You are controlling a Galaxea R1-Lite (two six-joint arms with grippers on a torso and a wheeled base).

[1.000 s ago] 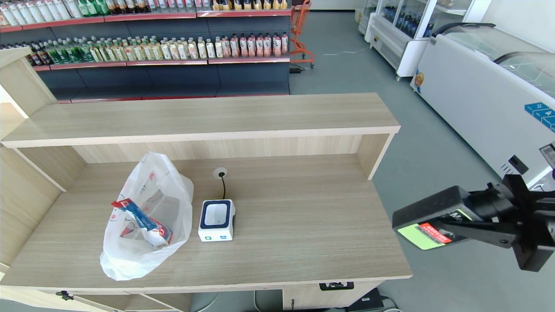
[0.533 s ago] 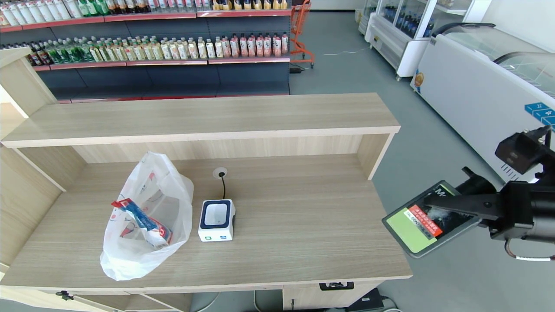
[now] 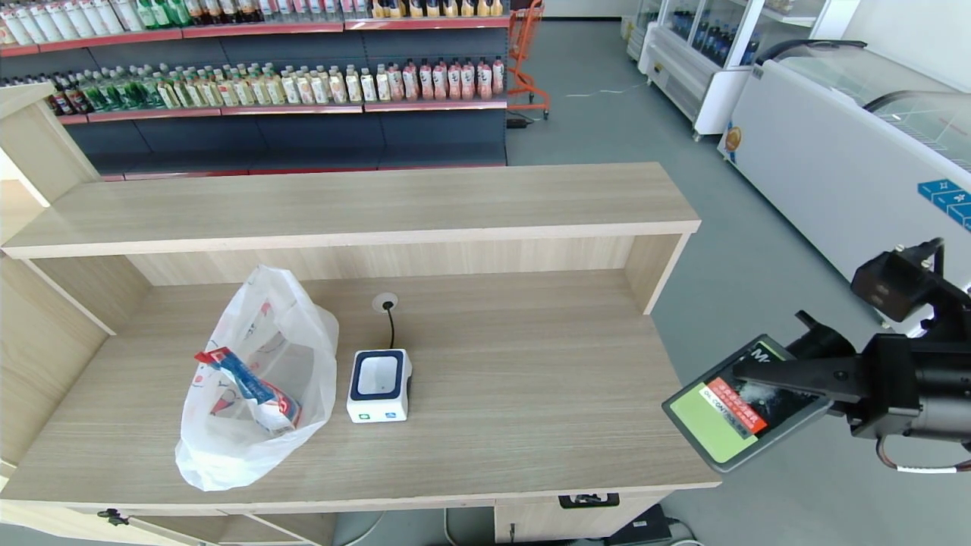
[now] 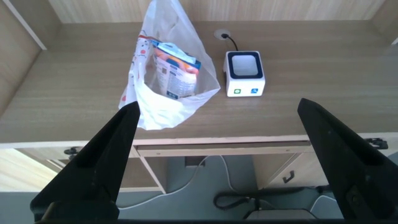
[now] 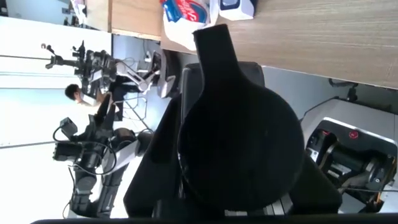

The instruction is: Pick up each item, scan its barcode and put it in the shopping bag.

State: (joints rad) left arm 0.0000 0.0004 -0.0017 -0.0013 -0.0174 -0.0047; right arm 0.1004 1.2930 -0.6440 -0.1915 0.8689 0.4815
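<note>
The crumpled white plastic shopping bag (image 3: 227, 447) stands open on the left part of the pale wooden surface (image 3: 531, 394). Inside it lies a blue, red and white packet (image 3: 250, 390), tilted against the bag's wall. Just beside the bag, to its right, sits the small white barcode scanner with a dark-framed window (image 3: 378, 384), its black cable running back to a grommet. The right claw (image 3: 766, 383) is clamped on a flat black rectangular pack with a green and red label (image 3: 721, 421), held in the air past the surface's right front corner. The left claw (image 4: 217, 109) is spread wide and holds nothing.
</note>
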